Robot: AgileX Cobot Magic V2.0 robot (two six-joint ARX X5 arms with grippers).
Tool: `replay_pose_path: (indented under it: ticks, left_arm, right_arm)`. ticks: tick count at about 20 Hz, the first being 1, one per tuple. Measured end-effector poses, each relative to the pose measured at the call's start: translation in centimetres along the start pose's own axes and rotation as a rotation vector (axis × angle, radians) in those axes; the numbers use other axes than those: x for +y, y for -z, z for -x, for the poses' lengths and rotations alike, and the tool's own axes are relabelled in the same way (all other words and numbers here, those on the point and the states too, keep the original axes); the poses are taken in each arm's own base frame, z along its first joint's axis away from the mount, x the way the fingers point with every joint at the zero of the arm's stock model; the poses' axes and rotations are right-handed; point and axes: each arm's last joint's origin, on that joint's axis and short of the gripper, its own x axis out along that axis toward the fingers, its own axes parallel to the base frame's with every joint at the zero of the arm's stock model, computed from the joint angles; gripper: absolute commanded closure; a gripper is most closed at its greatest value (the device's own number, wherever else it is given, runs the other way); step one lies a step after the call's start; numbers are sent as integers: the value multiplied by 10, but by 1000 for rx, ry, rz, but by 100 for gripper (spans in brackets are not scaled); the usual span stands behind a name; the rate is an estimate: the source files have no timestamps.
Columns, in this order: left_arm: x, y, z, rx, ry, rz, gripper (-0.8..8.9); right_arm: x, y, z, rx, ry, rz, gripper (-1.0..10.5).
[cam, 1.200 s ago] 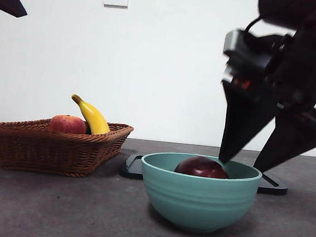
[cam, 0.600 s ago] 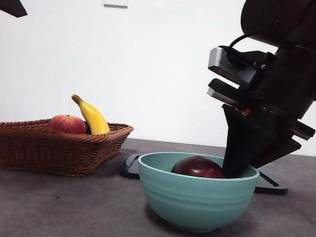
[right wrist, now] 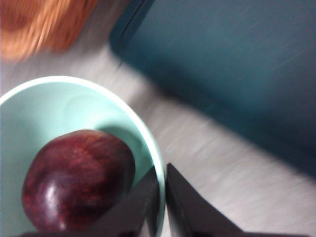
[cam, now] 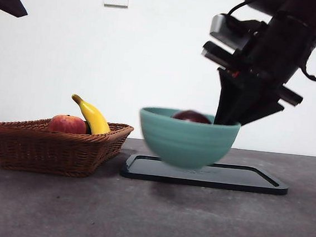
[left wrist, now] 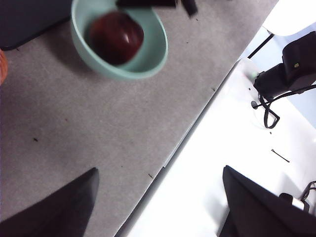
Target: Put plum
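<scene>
Lifted off the table since a moment ago, the bowl hangs in front of the tray, the right gripper pinching its rim with jaws nearly closed. Inside lies the plum. Left gripper waits, jaws wide open, empty.

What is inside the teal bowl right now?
The round teal ceramic bowl, held at its rim by the right gripper, holds one glossy dark maroon plum. The bowl floor beneath the plum is hidden.
</scene>
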Motion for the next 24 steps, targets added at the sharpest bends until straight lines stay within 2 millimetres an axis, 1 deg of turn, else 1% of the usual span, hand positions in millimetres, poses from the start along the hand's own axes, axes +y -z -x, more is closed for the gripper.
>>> replay_pose_path:
  ticks: [2,4,6,9,11,14,16,20,22,24]
  left_arm:
    - [0,0,0,0,0,0,409]
    - [0,0,0,-1,0,-1,409]
    - [0,0,0,-1,0,-1,409]
    - [0,0,0,-1,0,-1,409]
    - [0,0,0,-1,0,-1,409]
    - [0,0,0,-1,0,-1,409]
    - [0,0,0,-1,0,-1,409]
    - [0,0,0,-2,0,-1,409]
    - [0,0,0,-2,0,-1,409]
    - [0,0,0,-2,0,-1,409]
  right_arm:
    - [-12,-12,8,-30,27,-37,936]
    - [-27,-30,7,-51,58,-73,936]
    - [-41,-43,-1,-33,82,-101,936]
    - [-59,-68,-19,-29,103,-124,936]
    - [-69,-79,-34,-17,112,-131,936]
    - [-79,-80,-61,37,117,-142,936]
    - [-82,-76,-70,63,118,-146,936]
    - [-83,-77,-71,62,117,-145,921]
    - [-82,-76,-71,66,117,-146,767]
    - [-82,-78,-69,69,118,-148,748]
